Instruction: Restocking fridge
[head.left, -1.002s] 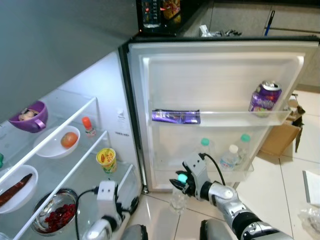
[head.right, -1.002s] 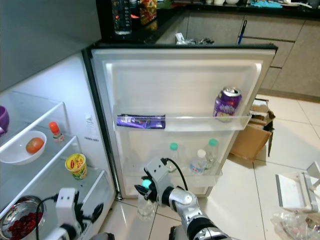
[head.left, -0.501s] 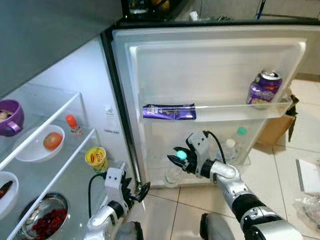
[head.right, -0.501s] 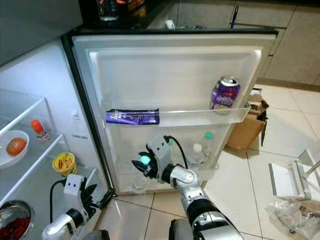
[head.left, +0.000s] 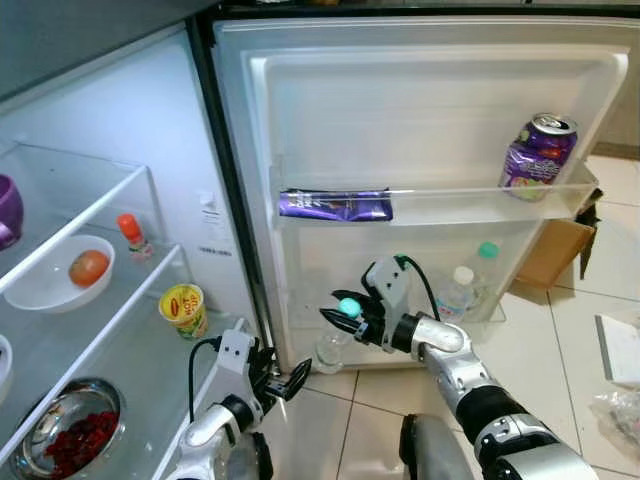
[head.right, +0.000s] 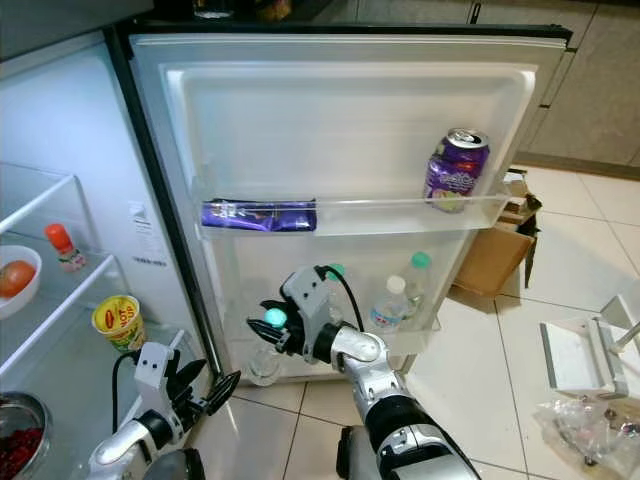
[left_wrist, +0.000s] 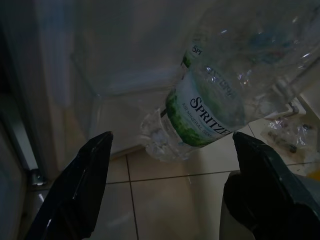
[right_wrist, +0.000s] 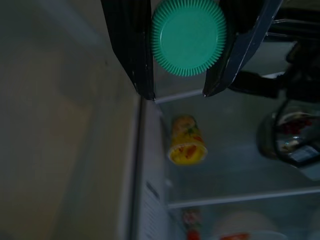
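The water bottle (head.left: 333, 345) with the green cap (head.left: 349, 307) hangs by its top from the right gripper (head.left: 343, 310), whose fingers (right_wrist: 131, 47) squeeze the cap from both sides. The bottle is just in front of the low door shelf (head.left: 480, 330), at about 6 o'clock on the open fridge door (head.left: 430, 130). One second ago the bottle hung over the floor (head.left: 560, 340), and half a second ago it was nearer the middle of the door; now it has gone toward the hinge side. The camera has come closer too.

The left gripper (head.left: 283, 378) is low, at about 7 o'clock from the bottle, and its fingers (left_wrist: 75, 185) are spread wide with nothing between them. A second ago it hung about as high; now it points at the bottle.

The low door shelf holds three more bottles (head.left: 460, 293), one with a white cap and two with green caps. The upper door shelf (head.left: 450, 205) holds a purple wrapper (head.left: 335, 204) at 9 o'clock and a purple can (head.left: 537, 152) at 3 o'clock.

Inside the fridge, a white bowl (head.left: 40, 290) holds a round red and yellow fruit (head.left: 89, 267). A small bottle with an orange cap (head.left: 131, 234) stands beside it. A yellow cup (head.left: 184, 309) stands on the shelf below. A metal bowl (head.left: 60, 440) holds red bits.
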